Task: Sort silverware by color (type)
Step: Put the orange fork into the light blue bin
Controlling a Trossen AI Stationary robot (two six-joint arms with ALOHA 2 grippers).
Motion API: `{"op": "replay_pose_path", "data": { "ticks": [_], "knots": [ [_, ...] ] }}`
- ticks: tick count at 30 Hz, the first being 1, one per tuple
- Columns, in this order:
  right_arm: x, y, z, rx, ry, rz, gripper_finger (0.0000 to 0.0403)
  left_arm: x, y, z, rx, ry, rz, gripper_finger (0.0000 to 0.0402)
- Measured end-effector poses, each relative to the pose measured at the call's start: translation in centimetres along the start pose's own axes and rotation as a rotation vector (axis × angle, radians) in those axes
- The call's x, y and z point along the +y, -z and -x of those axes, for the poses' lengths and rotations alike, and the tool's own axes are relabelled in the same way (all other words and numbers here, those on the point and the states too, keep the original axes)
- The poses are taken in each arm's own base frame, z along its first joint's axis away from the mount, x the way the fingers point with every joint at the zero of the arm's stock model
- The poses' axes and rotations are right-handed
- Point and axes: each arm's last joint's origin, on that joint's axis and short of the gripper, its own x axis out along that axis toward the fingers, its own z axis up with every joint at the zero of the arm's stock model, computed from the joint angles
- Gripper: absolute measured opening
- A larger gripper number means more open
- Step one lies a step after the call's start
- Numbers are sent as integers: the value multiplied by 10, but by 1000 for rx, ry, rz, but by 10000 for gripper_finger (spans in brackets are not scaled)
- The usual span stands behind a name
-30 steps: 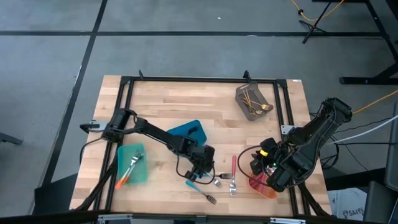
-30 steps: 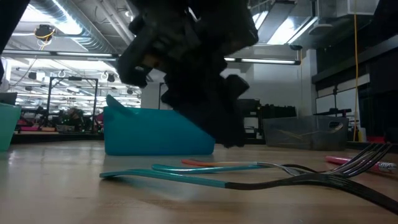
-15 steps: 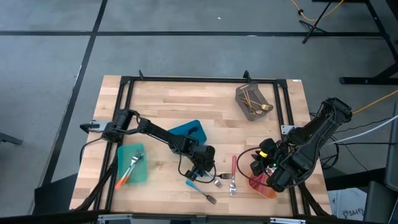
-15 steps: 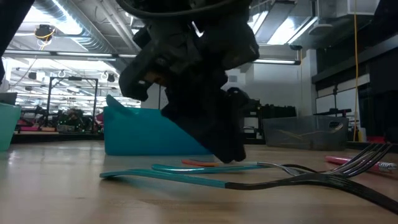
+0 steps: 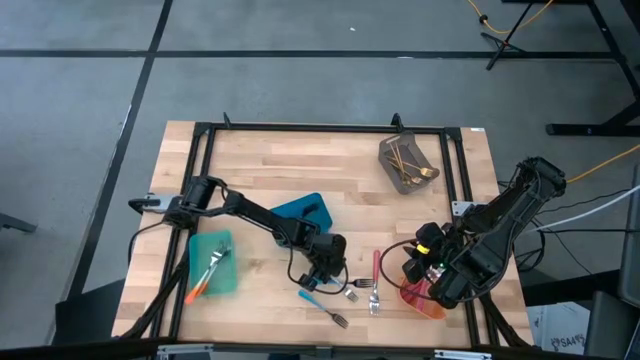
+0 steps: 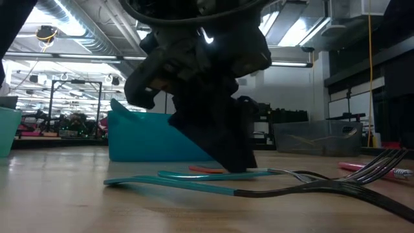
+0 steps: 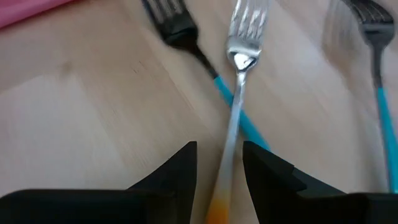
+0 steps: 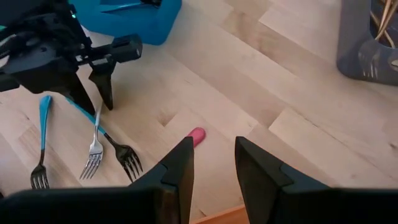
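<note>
Silverware lies scattered near the table's (image 5: 260,170) front edge, between the two arms. Bins come next in size: blue bin (image 5: 305,212) mid-table, teal bin (image 5: 212,263) toward the front left corner, grey bin (image 5: 405,160) near the back right corner with gold pieces. Left gripper (image 5: 322,275), the nearer one, hangs low with its fingers apart astride the orange-handled fork (image 7: 235,106), whose long axis runs straight ahead between them, crossing a blue-handled fork (image 7: 205,68). Right gripper (image 8: 211,165) waits open near the front right corner. No writing is readable.
</note>
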Motion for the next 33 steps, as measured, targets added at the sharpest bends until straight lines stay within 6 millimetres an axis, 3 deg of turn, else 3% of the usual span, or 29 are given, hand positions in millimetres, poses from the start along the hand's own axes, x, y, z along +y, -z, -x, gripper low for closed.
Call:
{"op": "replay_pose_path", "data": {
  "ticks": [15,33],
  "knots": [
    [0,0,0,-3,0,24,104,4,1,0,-2,2,11,48],
    [0,0,0,-9,-1,23,104,9,4,1,7,-6,24,7]
  ]
}}
